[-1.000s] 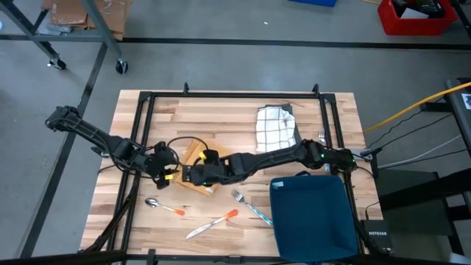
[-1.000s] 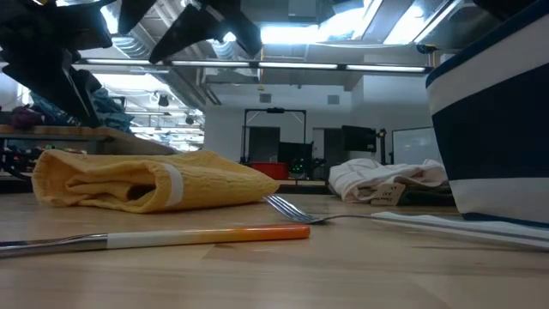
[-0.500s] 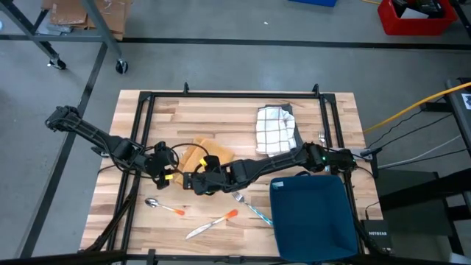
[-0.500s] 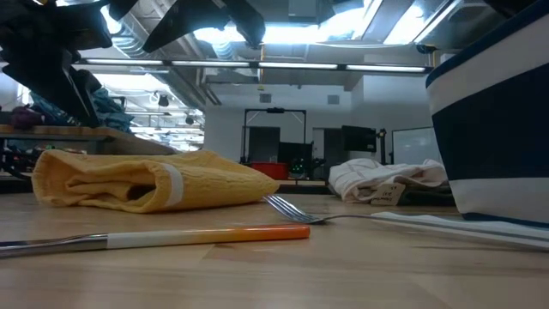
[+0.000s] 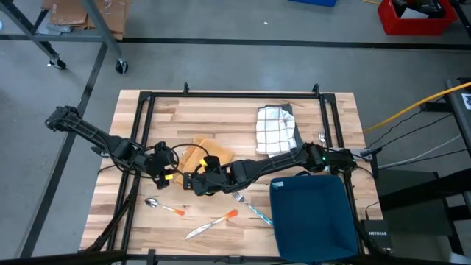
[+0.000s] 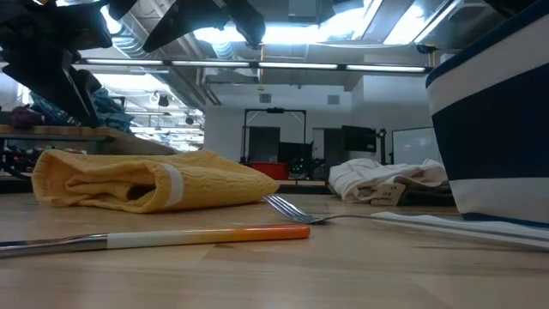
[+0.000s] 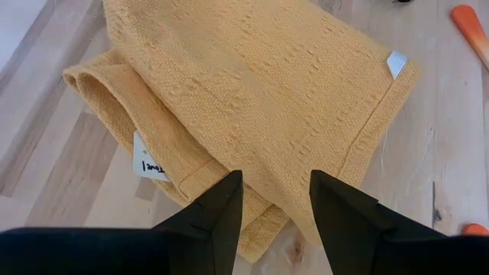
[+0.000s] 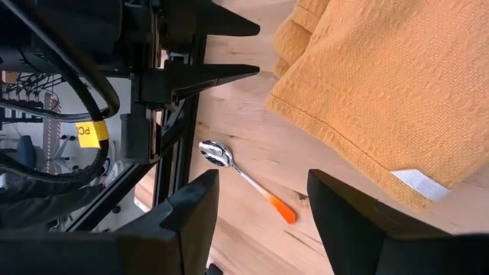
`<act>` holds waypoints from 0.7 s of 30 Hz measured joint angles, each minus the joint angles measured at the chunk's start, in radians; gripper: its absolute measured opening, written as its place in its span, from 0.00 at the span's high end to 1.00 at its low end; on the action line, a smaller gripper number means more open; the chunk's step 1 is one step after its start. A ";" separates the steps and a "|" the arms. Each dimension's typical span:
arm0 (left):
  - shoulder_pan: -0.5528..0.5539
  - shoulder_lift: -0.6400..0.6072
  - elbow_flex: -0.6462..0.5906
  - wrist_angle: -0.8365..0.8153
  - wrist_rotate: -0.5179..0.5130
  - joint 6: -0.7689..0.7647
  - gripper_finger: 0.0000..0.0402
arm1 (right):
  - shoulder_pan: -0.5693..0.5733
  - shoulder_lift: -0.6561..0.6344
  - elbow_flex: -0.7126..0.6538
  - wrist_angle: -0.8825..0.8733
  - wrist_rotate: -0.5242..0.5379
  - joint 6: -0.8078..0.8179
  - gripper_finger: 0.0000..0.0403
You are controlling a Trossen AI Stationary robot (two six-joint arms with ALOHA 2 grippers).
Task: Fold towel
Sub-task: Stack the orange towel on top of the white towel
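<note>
The yellow towel (image 5: 200,154) lies folded on the wooden surface (image 5: 221,118), above the orange-handled spoon (image 5: 163,206) in the overhead view. A second ago the right end effector (image 5: 193,182) sat over the towel's lower part; it has since pulled off toward the spoon, uncovering the folded cloth, and has held still for the last half second. Its fingers stand open and empty, the towel's hemmed corner just beyond them in its own wrist view. The left end effector (image 5: 166,175) hangs just beside the towel on the spoon's side, jaws also apart with nothing between them, its wrist camera looking down on the doubled edge and a white label (image 7: 149,162).

With both end effectors free of the cloth and the towel (image 6: 146,178) resting as a rounded double layer in the low view, I judge a fold has just been laid down and released; whether another fold is wanted cannot be read from here.

From above, the arms cover the towel's near edge, so its full outline is unclear. The low view shows only dark arm parts at the top, fingers included. The writing on the label is too small to read.
</note>
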 joint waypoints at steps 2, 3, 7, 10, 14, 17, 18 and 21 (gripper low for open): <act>0.000 0.000 0.000 0.000 0.000 0.000 0.64 | 0.000 0.000 0.000 0.009 0.000 0.000 0.49; 0.000 0.000 0.000 0.000 0.000 0.000 0.64 | 0.000 0.000 0.000 0.017 0.000 0.000 0.49; 0.000 0.000 0.000 0.000 0.000 0.000 0.64 | 0.000 0.000 0.000 0.026 0.000 -0.001 0.49; 0.000 0.000 0.000 0.000 0.000 0.000 0.64 | 0.000 0.000 0.000 0.026 0.000 -0.001 0.49; 0.000 0.000 0.000 0.000 0.000 0.000 0.64 | 0.000 0.000 0.000 0.026 0.000 -0.001 0.49; 0.000 0.000 0.000 0.000 0.000 0.000 0.64 | 0.000 0.000 0.000 0.026 0.000 -0.001 0.49; 0.000 0.000 0.000 0.000 0.000 0.000 0.64 | 0.000 0.000 0.000 0.026 0.000 -0.002 0.49; 0.000 0.000 0.000 0.000 -0.001 0.019 0.64 | 0.000 0.000 0.000 0.026 0.001 -0.007 0.49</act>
